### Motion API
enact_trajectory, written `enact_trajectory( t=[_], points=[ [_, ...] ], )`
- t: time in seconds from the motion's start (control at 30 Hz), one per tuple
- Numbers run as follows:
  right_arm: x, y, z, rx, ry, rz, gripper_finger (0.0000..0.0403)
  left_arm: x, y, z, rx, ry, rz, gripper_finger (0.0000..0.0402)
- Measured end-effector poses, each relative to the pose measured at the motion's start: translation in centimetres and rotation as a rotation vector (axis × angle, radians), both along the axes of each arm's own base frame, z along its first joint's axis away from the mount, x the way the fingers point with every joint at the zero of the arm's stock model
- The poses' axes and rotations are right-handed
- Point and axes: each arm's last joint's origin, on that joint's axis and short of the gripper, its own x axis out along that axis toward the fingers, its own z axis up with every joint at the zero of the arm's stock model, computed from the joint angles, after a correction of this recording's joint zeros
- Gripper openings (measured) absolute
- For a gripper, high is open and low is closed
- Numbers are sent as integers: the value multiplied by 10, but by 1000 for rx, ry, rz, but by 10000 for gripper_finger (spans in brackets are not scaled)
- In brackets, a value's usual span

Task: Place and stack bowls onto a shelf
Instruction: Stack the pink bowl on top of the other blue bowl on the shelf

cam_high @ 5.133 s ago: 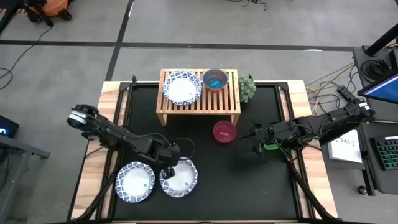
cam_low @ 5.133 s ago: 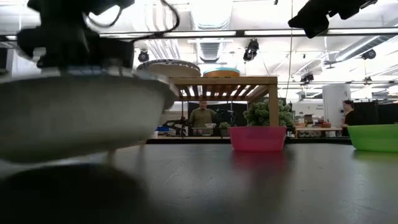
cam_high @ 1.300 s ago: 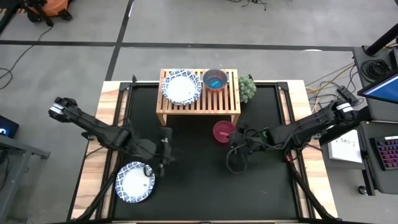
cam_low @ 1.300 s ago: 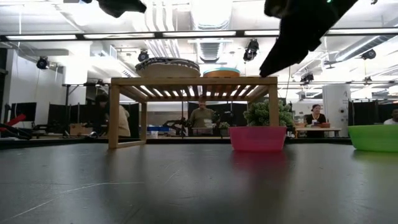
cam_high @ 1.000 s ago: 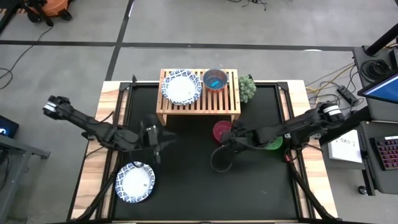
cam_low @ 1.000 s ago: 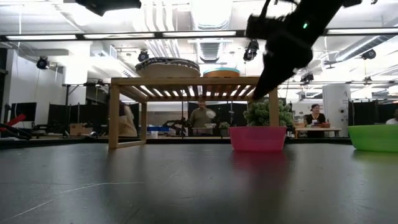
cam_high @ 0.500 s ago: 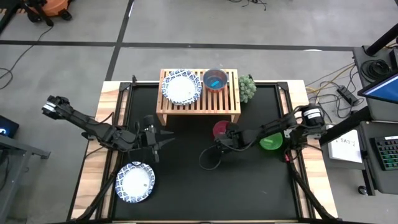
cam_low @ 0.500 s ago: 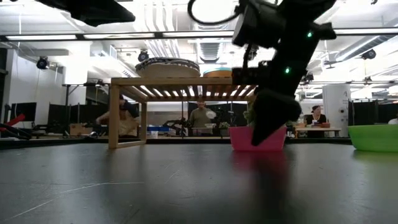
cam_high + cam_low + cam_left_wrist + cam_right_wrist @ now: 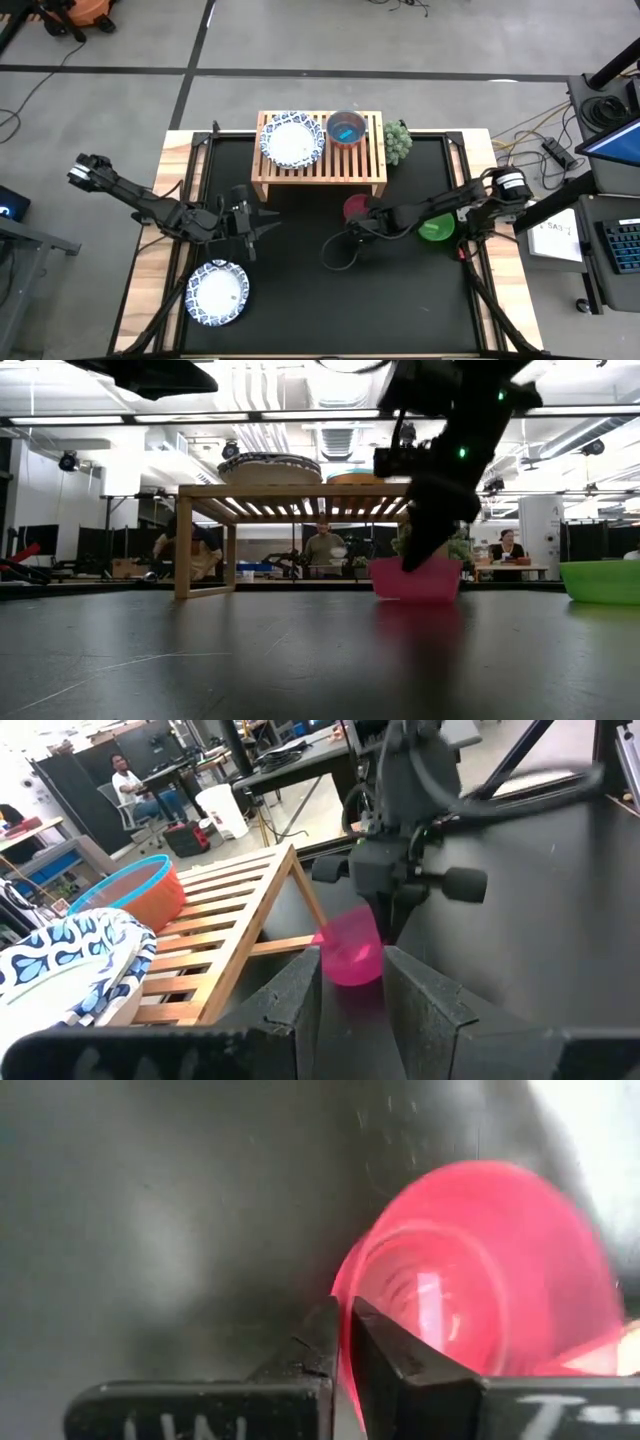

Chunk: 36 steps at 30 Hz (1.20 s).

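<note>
Right gripper (image 9: pixel 357 222) is down on the magenta bowl (image 9: pixel 357 208), its fingers (image 9: pixel 330 1342) pinched together on the near rim, one inside the wall and one outside, so the bowl is held by its edge. The bowl sits on the black mat (image 9: pixel 300 300) just in front of the shelf (image 9: pixel 320 165), tipped a little in the low view.

From the gripper the shelf lies at about 11 o'clock, close by. The orange-red bowl with the teal one in it (image 9: pixel 346 128) stands at the shelf's right end, almost straight at 12 o'clock from the held bowl; that looks the likely stack.

Left gripper (image 9: pixel 258 222) hovers at 9 o'clock from the bowl, well apart, fingers (image 9: pixel 300 995) parted and holding nothing. Right arm is clearly the nearer
</note>
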Motion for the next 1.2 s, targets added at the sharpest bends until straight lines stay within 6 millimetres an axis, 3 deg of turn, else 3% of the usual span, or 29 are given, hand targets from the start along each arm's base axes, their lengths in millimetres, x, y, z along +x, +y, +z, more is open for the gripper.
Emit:
enact_trajectory(
  t=[0.2,0.37,0.5,0.63,0.77,0.87,1.07,1.2],
  points=[
    [7,16,40,25,-125,89,12,0,0,0,3,1,-1,90],
    [22,35,88,-35,-250,252,12,0,0,0,4,1,-1,90],
    [33,39,129,-197,-335,353,12,0,0,0,7,2,-1,90],
    [39,28,163,-419,-364,350,12,0,0,0,7,1,-1,90],
    [43,2,187,-537,-362,304,12,0,0,0,7,1,-1,90],
    [43,-30,196,-567,-316,241,12,0,0,0,8,2,-2,90],
    [31,-105,192,-494,-197,89,12,0,0,0,15,3,-3,90],
    [25,-141,187,-380,-225,63,12,0,0,0,21,5,-4,90]
  ],
)
